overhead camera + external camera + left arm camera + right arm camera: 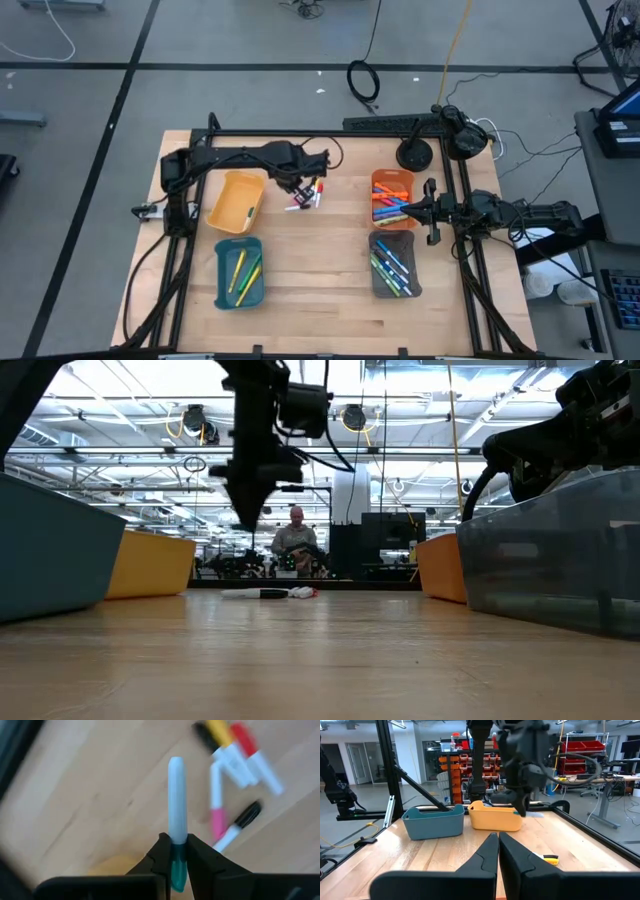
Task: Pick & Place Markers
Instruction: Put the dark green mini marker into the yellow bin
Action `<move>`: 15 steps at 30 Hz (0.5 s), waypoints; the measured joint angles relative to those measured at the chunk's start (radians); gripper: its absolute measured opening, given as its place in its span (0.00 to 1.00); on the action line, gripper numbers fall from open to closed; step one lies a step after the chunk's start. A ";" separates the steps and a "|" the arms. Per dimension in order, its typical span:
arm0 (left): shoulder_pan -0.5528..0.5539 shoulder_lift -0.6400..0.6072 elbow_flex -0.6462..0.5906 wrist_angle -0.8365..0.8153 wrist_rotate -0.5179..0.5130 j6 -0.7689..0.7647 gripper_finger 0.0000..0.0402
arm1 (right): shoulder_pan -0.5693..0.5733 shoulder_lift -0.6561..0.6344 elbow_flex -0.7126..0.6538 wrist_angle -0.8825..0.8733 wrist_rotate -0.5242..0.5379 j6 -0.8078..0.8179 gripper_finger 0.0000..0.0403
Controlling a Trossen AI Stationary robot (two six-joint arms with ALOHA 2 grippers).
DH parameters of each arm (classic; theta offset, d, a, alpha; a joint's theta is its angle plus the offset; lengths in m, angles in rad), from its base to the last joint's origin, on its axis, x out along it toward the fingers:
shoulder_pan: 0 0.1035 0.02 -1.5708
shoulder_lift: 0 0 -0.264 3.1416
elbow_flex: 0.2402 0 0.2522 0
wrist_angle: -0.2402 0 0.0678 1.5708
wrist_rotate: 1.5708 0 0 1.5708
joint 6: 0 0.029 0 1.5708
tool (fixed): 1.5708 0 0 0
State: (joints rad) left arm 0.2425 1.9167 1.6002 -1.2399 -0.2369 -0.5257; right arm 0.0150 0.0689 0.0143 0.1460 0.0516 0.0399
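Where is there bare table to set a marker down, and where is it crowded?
Bare wood lies between the teal tray and grey tray, and along the near edge. Crowded: the loose markers under the left gripper, which holds a green-capped marker, beside the yellow tray.

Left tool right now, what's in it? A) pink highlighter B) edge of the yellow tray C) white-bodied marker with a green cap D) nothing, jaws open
C: the left wrist view shows the left tool shut on a thin white-bodied marker with a green cap, held above the wooden table.
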 joint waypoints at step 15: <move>-0.167 -0.145 -0.049 -0.323 -0.111 -0.284 0.10 | 0.000 0.000 0.000 0.000 0.000 0.000 0.01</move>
State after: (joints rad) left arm 0.0753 1.7718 1.5514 -1.5634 -0.3478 -0.8099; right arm 0.0150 0.0689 0.0143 0.1462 0.0517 0.0400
